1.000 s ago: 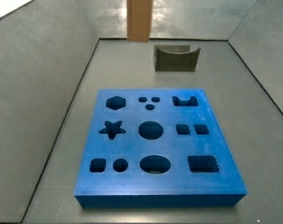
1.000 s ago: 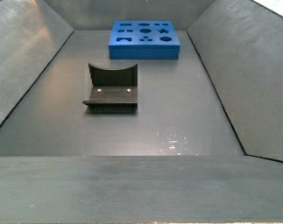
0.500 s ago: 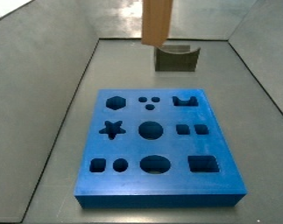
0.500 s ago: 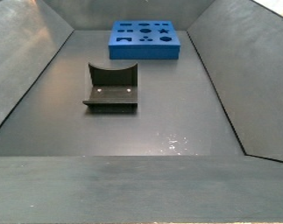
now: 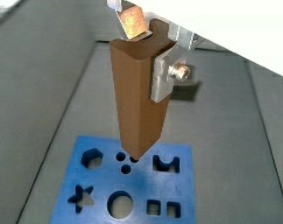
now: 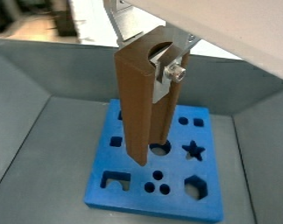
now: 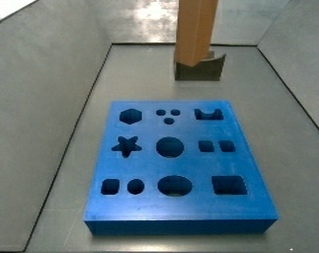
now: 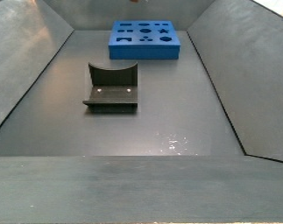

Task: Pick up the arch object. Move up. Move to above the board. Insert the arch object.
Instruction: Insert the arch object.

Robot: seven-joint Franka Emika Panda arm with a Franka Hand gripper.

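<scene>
Here the gripper clamps the arch above the board; a side view shows only the block and the board.

Grey floor carries blue board, dark fixture; hand aloft.

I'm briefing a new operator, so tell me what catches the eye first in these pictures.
First, the tall arch object, clamped upright in the gripper and hanging in the air above the board in both wrist views. Next, the bright blue board itself, flat on the grey floor with its star, hexagon and round cut-outs. In a side view, a squat dark block sits apart from the board.
</scene>
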